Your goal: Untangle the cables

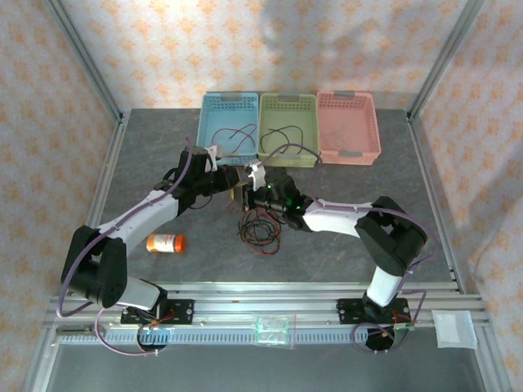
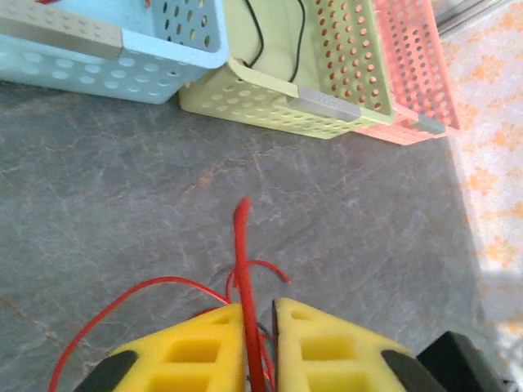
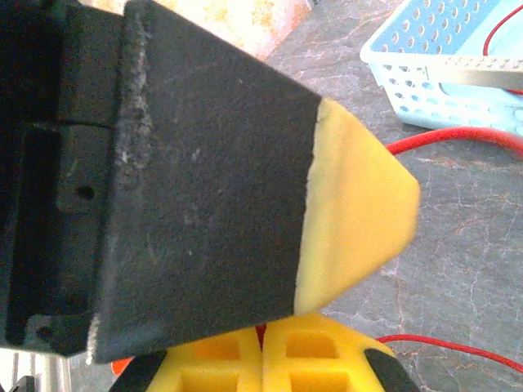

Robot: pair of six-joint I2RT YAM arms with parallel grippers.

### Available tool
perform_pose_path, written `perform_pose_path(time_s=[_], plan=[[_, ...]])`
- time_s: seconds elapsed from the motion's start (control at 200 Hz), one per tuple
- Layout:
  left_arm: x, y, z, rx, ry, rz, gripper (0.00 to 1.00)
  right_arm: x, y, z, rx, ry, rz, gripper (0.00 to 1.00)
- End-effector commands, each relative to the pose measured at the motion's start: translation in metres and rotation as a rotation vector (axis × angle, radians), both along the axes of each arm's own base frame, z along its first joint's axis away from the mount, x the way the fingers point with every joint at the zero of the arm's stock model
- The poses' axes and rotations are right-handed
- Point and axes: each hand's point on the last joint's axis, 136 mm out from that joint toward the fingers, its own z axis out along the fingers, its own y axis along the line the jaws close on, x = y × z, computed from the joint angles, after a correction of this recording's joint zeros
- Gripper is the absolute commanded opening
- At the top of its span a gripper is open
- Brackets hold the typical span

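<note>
Two tools met over the cables (image 1: 261, 230) on the counter (image 1: 212, 265), in front of the blue basket (image 1: 286, 160). The left tool (image 2: 260, 309) pinched a red cable (image 2: 242, 245); the right tool (image 3: 261, 347) was closed tight, its hold unclear. A slow pull away from that basket looked wisest.

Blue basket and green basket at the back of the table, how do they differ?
The blue basket stands at the left end of the row; the green basket stands in the middle, beside it. The blue basket holds a red cable; the green basket holds a black cable. Both have walls full of holes, a grey plate on the rim and the same shape.
</note>
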Motion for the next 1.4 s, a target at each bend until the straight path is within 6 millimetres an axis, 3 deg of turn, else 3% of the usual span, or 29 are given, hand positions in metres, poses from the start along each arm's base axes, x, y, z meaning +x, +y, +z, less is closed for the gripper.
perform_pose_path(time_s=[0.0,0.045,0.195,0.325,0.446,0.676,0.946,1.397], plan=[[0.003,0.001,0.014,-0.014,-0.042,0.003,0.05,-0.002,-0.002,0.017,0.026,-0.040,-0.006,0.00],[0.002,0.000,0.021,-0.019,-0.055,-0.001,0.00,-0.002,-0.003,0.016,0.023,-0.037,-0.008,0.01],[0.000,-0.002,0.062,-0.061,-0.143,-0.016,0.00,0.001,-0.008,0.010,0.025,-0.026,-0.050,0.24],[-0.003,-0.004,0.097,-0.093,-0.211,-0.032,0.00,0.010,-0.016,-0.001,0.018,0.008,-0.129,0.28],[-0.004,-0.005,0.118,-0.099,-0.231,-0.039,0.00,0.015,-0.023,-0.011,0.011,0.033,-0.187,0.33],[-0.008,-0.012,0.162,-0.174,-0.284,-0.072,0.00,0.013,-0.022,-0.040,-0.021,0.091,-0.187,0.35],[-0.018,-0.011,0.217,-0.182,-0.368,-0.093,0.00,0.009,-0.029,-0.060,-0.043,0.130,-0.204,0.36],[-0.036,0.010,0.334,-0.059,-0.609,-0.074,0.00,-0.011,-0.053,-0.087,-0.107,0.180,-0.221,0.36]])
